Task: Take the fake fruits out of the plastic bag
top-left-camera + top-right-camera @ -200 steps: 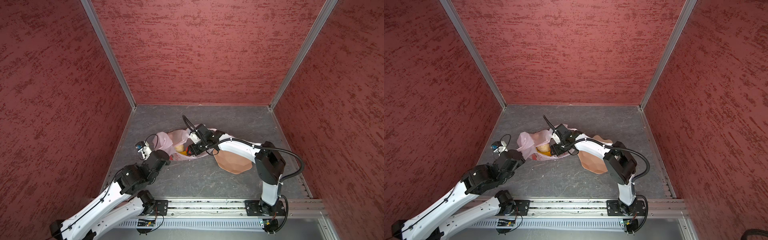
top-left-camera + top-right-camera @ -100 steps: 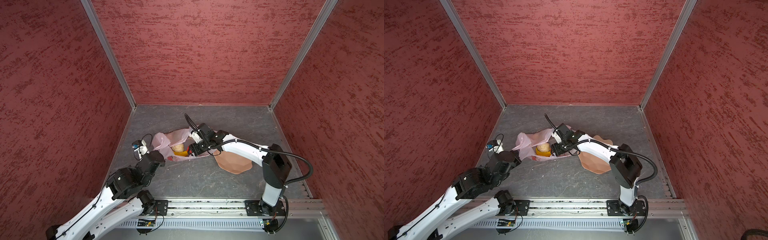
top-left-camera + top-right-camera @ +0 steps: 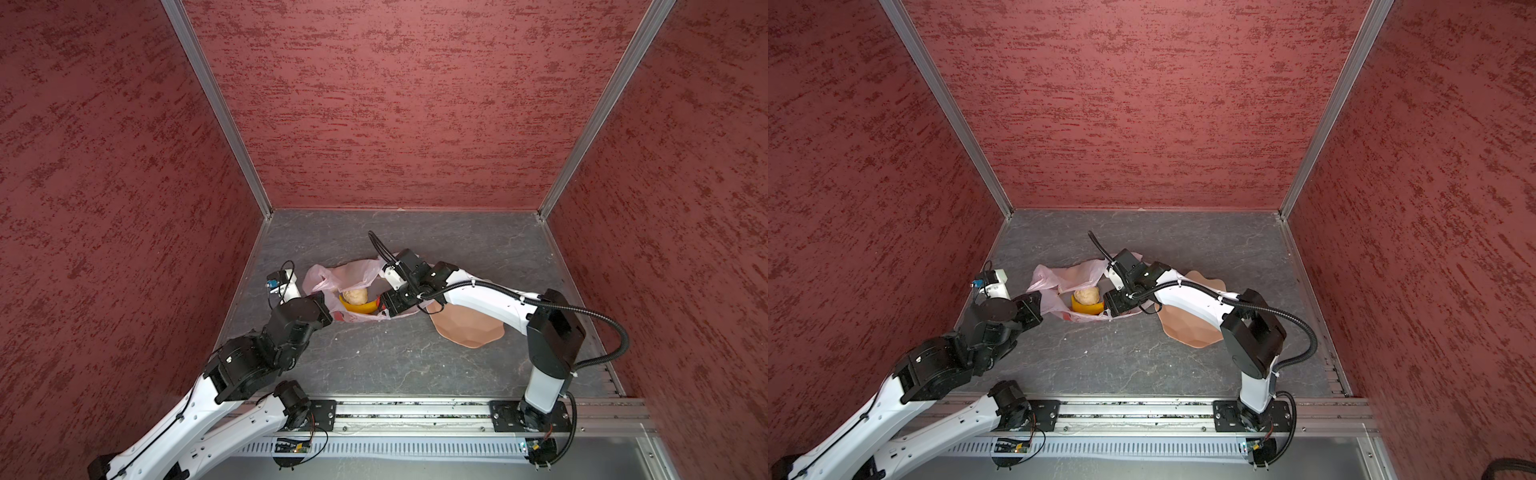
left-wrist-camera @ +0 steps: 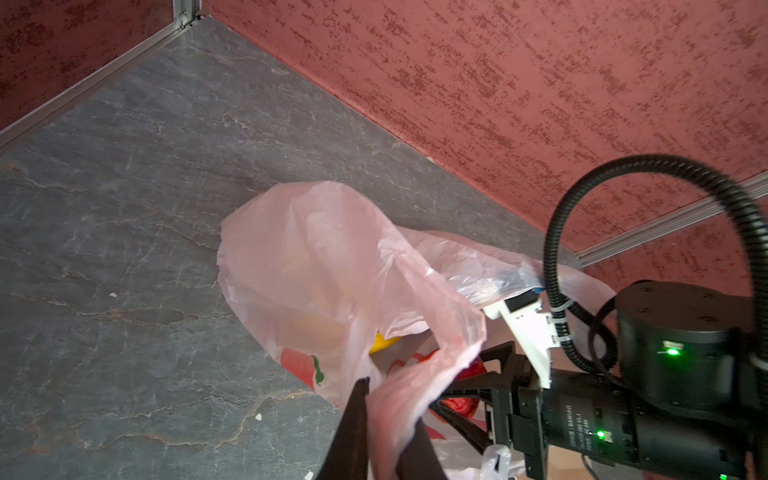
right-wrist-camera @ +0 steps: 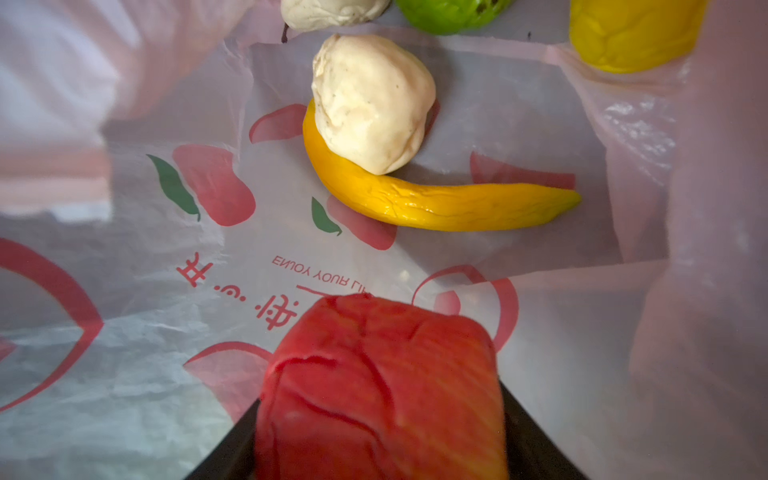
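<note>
The pink plastic bag [image 3: 353,270] [image 3: 1075,272] lies on the grey floor with its mouth held wide. My left gripper [image 4: 390,411] [image 3: 328,307] is shut on the bag's near edge [image 4: 415,365]. My right gripper [image 5: 380,415] [image 3: 380,307] reaches into the mouth, shut on a red fruit [image 5: 382,386] [image 4: 461,403]. Deeper inside the bag lie a yellow banana [image 5: 436,203] [image 3: 359,308] with a beige lump [image 5: 370,104] [image 3: 1087,296] resting on it. Behind these, partly cut off, are a second beige lump [image 5: 328,12], a green fruit [image 5: 449,14] and a yellow fruit [image 5: 631,33].
A peach faceted bowl [image 3: 465,328] [image 3: 1192,328] sits on the floor right of the bag, partly under my right arm. Red walls close in on three sides, and a metal rail [image 3: 415,411] runs along the front.
My left arm has risen and drawn back slightly with the bag's edge. The bag mouth gapes wider, showing more of the banana and beige lump. My right gripper has hardly moved.
</note>
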